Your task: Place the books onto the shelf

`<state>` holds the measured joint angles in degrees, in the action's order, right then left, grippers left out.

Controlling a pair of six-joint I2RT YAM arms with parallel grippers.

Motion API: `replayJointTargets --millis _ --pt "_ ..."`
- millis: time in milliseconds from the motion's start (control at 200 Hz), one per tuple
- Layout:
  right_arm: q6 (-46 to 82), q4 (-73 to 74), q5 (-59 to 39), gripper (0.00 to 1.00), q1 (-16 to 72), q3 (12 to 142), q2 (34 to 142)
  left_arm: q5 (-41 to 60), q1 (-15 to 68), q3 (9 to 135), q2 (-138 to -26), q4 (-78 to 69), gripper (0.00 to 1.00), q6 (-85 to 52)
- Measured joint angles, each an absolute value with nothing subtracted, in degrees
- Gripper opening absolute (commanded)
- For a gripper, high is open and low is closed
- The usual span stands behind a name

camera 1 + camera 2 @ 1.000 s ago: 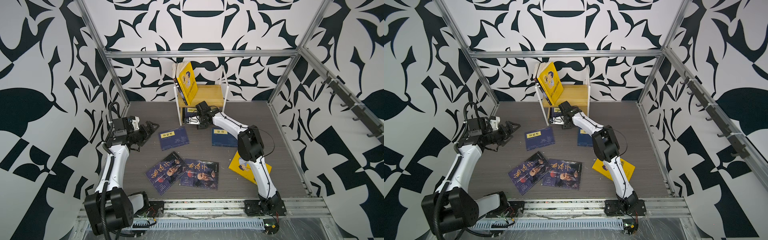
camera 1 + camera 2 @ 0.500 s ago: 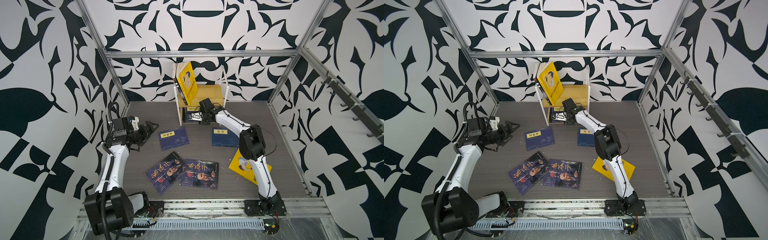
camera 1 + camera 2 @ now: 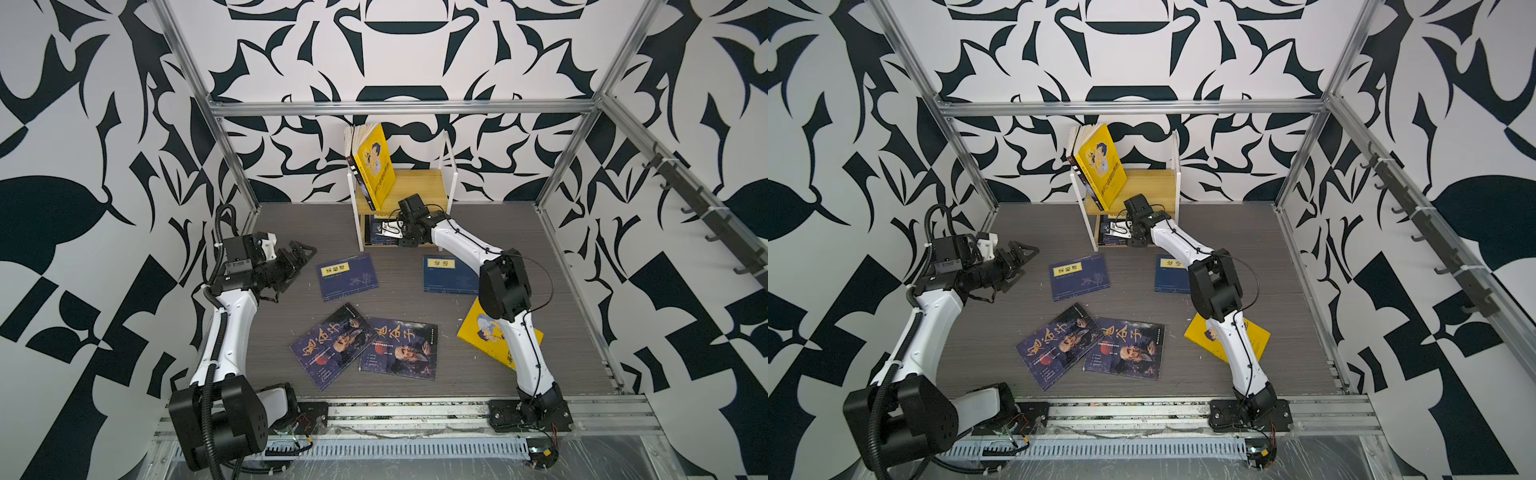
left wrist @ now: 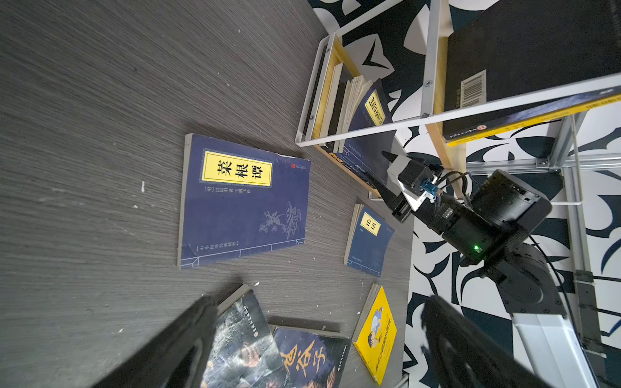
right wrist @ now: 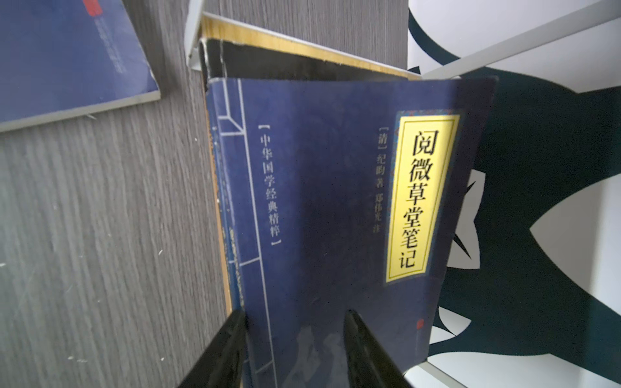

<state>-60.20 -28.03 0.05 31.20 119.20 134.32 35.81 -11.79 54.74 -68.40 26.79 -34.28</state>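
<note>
The right gripper (image 5: 294, 312) reaches into the lower tier of the shelf (image 3: 419, 185), jaws partly apart before the cover of a navy book (image 5: 336, 201) there; contact cannot be told. The left gripper (image 3: 300, 254) hangs wide open and empty beside a second navy book (image 3: 348, 276) on the floor (image 3: 291, 332).

Left arm (image 3: 226, 328): rises from the base at the near left, white link leaning upward, bent at the top toward the middle.
Left gripper (image 3: 301, 258): points slantwise down toward the centre, jaws spread as wide as they go, nothing between them.
Right arm (image 3: 525, 353): climbs from the near-right base to a raised black elbow (image 3: 503, 286), then stretches forward and down toward the back.
Right gripper (image 3: 388, 229): sits low at the back, aimed leftward in both top views, jaws partly apart, black fingers (image 5: 232, 339) pinching nothing.
</note>
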Motion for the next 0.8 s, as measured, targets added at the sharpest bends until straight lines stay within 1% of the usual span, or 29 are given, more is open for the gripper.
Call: replayJointTargets --millis 220,385,465,590,800 --pt "-57.49 -28.29 -1.3 0.55 31.59 119.44 134.32 35.81 -11.9 54.74 -68.4 26.37 0.99 -33.82" --pt "-52.45 -28.16 -3.25 0.55 32.34 117.56 132.73 35.57 -11.9 54.74 -68.42 26.37 1.0 -31.29" --pt "-48.88 -27.27 -4.03 0.55 32.99 113.3 128.95 35.57 -11.9 54.74 -68.6 26.39 1.0 -29.54" --pt "-41.5 -23.2 -4.29 0.56 34.98 103.31 119.35 35.31 -11.88 55.51 -69.87 26.79 0.99 -26.83" --pt "-22.48 -14.57 -2.9 0.56 39.83 90.45 106.37 32.93 -11.9 57.14 -72.18 26.87 0.99 -25.3"
